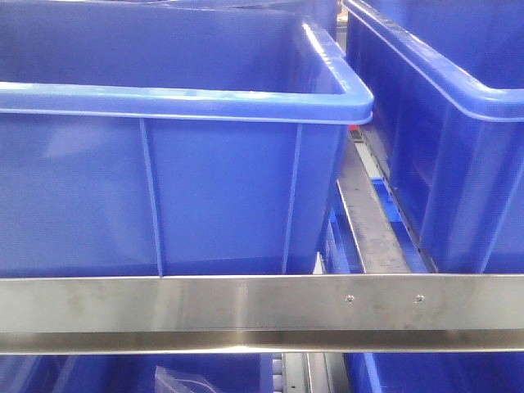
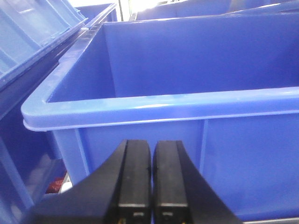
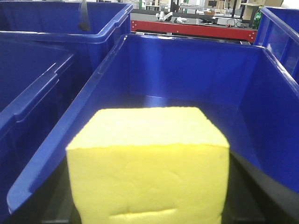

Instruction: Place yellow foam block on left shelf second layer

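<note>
Blue bins (image 1: 180,164) on steel shelf rail (image 1: 262,311), w/ red-framed benches behind. Yellow foam block (image 3: 149,163): matte, near-cubic, soft-edged, over a blue bin's (image 3: 187,74) interior, right-wrist view; right fingers hidden, can't tell. Left fingers (image 2: 152,182) closed, empty.

The left pincer (image 2: 152,186) is matte black: two flat, rectangular fingers (image 2: 134,182) with small square recesses near their base, flanked by flaring black shoulders.

No legible text, label, brand, number or sign on anything here.
</note>
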`<state>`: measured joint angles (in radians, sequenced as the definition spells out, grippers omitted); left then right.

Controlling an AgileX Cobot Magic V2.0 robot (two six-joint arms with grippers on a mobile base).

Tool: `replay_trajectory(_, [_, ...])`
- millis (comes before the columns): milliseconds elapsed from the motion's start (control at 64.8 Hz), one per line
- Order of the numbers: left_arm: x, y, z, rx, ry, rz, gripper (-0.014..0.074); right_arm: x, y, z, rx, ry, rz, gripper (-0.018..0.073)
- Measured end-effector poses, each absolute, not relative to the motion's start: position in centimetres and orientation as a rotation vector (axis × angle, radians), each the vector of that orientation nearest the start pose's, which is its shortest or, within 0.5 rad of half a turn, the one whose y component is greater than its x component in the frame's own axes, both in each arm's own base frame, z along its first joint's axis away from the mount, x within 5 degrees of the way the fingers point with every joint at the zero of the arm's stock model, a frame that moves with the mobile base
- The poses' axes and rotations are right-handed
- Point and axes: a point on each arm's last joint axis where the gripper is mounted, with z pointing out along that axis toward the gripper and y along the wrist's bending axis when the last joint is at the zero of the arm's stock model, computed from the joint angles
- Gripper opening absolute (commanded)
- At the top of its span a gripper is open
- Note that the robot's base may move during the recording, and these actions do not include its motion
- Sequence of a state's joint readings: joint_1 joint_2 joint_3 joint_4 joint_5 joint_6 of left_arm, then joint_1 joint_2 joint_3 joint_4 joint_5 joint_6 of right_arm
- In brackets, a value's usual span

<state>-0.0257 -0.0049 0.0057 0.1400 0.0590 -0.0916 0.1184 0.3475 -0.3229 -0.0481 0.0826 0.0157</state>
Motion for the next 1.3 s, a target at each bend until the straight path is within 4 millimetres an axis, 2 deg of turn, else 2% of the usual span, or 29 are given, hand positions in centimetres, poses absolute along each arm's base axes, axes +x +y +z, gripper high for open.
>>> replay_trajectory(139, [5.6, -0.1, 20.6, 0.05, 1.542, 0.024, 0.0136, 9.4, 1.1, 30.3, -0.108, 1.598, 0.072, 0.0463])
replay_trajectory(293, [5.6, -0.1, 20.6, 0.05, 1.542, 0.024, 0.0136, 11.5, 1.3, 31.4, -0.106, 1.652, 0.075, 0.0466])
replay_trajectory(540, [5.6, -0.1, 20.6, 0.05, 1.542, 0.024, 0.0136, 16.2, 1.9, 30.4, -0.053, 1.814, 0.126, 0.0466])
replay_trajectory(725, [5.6, -0.1, 20.6, 0.05, 1.542, 0.024, 0.0136, 18.0, 2.1, 29.4, -0.044, 1.851, 0.132, 0.0466])
replay_trajectory(864, [5.6, -0.1, 20.6, 0.05, 1.542, 0.024, 0.0136, 18.7, 2.2, 28.8, -0.044, 1.874, 0.131, 0.0466])
replay_trajectory(1126, [5.6, -0.1, 20.6, 0.05, 1.542, 0.024, 0.0136, 19.0, 2.3, 29.6, -0.04, 1.784, 0.138, 0.0472])
replay_trajectory(1203, [5.6, -0.1, 20.6, 0.05, 1.542, 0.024, 0.0136, 19.0, 2.3, 29.6, -0.04, 1.776, 0.138, 0.0524])
replay_trajectory(1295, [5.6, -0.1, 20.6, 0.05, 1.542, 0.024, 0.0136, 19.0, 2.3, 29.6, -0.04, 1.776, 0.138, 0.0646])
